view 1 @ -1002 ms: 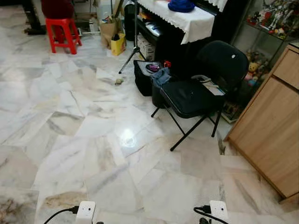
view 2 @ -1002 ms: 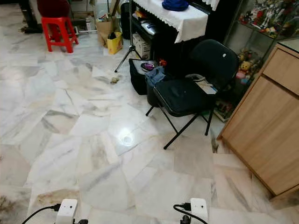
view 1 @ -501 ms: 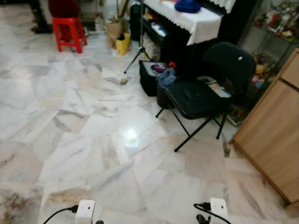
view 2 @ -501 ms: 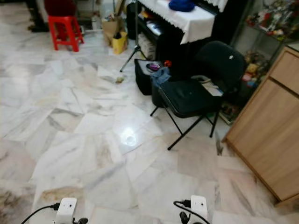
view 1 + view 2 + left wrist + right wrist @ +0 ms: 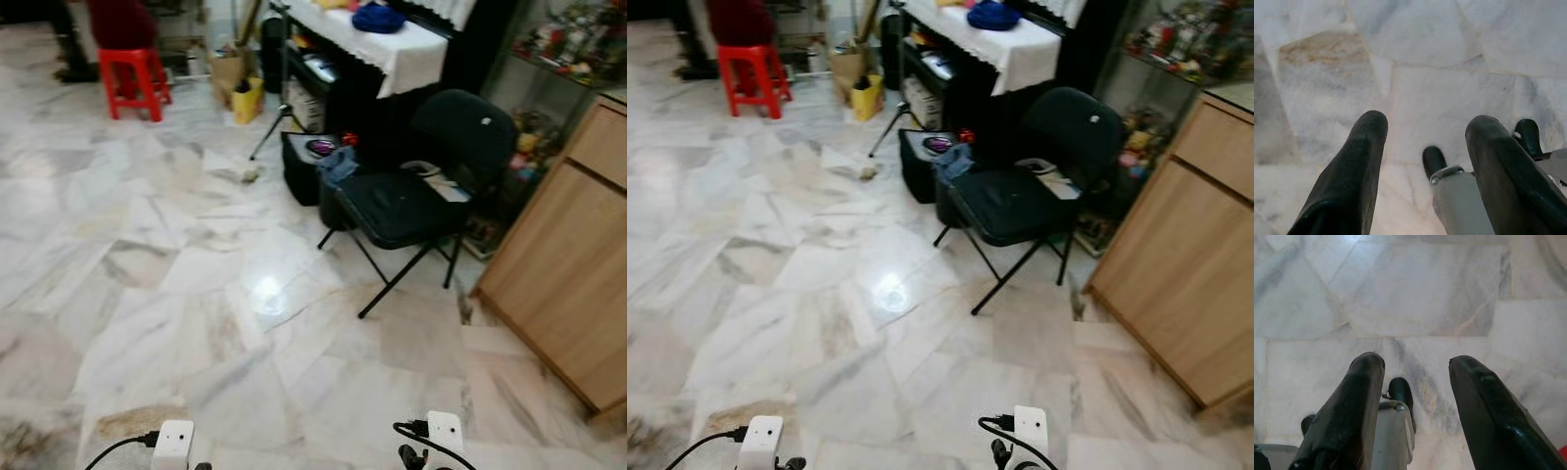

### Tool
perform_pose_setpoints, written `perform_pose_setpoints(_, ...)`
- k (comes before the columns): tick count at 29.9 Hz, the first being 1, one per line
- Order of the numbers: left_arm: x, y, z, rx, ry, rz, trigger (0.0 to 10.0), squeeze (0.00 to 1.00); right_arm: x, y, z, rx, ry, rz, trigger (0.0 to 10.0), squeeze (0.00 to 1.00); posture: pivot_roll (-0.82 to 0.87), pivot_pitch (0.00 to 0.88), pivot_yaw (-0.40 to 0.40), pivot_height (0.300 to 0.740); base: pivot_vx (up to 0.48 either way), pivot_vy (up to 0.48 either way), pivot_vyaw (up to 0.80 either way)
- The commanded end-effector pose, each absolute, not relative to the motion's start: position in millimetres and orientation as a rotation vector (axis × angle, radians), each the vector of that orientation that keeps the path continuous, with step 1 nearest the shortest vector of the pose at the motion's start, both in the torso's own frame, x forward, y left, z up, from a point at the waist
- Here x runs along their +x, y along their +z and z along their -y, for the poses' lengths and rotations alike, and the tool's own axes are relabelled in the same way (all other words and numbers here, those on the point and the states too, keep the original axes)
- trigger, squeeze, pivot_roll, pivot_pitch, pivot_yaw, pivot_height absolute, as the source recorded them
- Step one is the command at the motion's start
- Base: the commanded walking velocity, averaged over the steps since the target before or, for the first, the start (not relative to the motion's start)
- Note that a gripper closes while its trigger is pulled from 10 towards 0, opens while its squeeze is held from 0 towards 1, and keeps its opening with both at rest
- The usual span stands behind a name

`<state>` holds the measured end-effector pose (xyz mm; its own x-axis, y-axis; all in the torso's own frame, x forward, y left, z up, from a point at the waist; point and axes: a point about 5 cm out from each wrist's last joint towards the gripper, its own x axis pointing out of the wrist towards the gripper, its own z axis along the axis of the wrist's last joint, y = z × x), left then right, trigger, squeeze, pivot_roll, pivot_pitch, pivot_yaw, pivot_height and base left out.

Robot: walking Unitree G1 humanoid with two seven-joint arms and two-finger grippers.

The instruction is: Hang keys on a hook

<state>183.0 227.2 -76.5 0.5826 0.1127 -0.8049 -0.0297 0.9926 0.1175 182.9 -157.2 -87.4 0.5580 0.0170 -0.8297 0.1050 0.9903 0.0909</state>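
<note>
Marble floor (image 5: 196,294) under both grippers (fingers apart), black chair (image 5: 411,201) ahead.

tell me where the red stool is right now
The red stool stands on the marble floor at the far left of the head views, left of the yellow bag and the cloth-covered black table.

A home: marble floor (image 5: 147,245), folding chair (image 5: 411,201), toy shelves (image 5: 573,39).

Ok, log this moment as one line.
phase: walking | left gripper: open, idle | right gripper: open, idle | ahead: black chair, marble floor
</note>
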Motion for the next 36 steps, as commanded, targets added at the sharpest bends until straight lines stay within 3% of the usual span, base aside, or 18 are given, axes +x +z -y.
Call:
perform_pose_setpoints(1,184.7,-76.4,-224.1,0.096,0.069,-0.942,10.0,0.0,183.8,-86.7,163.2,0.139,-0.068,-0.979,10.0,0.0,0.03,0.0,-0.066,0.74,0.0,-0.382,-0.76)
perform_pose_setpoints(9,182.6,-77.7,-223.9,0.122,0.064,-0.958,10.0,0.0,183.8,-86.7,163.5,0.146,-0.066,-0.98,10.0,0.0,0.03,0.0,-0.067,0.74,0.0,-0.416,-0.76)
perform_pose_setpoints(27,181.7,-78.4,-222.7,0.146,0.054,-0.963,10.0,0.0,183.8,-86.7,164.5,0.147,-0.07,-0.982,10.0,0.0,0.03,0.0,-0.071,0.74,0.0,0.0,-0.75)
perform_pose_setpoints(36,180.2,-79.2,-223.0,0.166,0.043,-0.974,10.0,0.0,184.0,-86.7,163.2,0.149,-0.072,-0.982,10.0,0.0,0.03,0.0,-0.062,0.74,0.0,-0.408,-0.75)
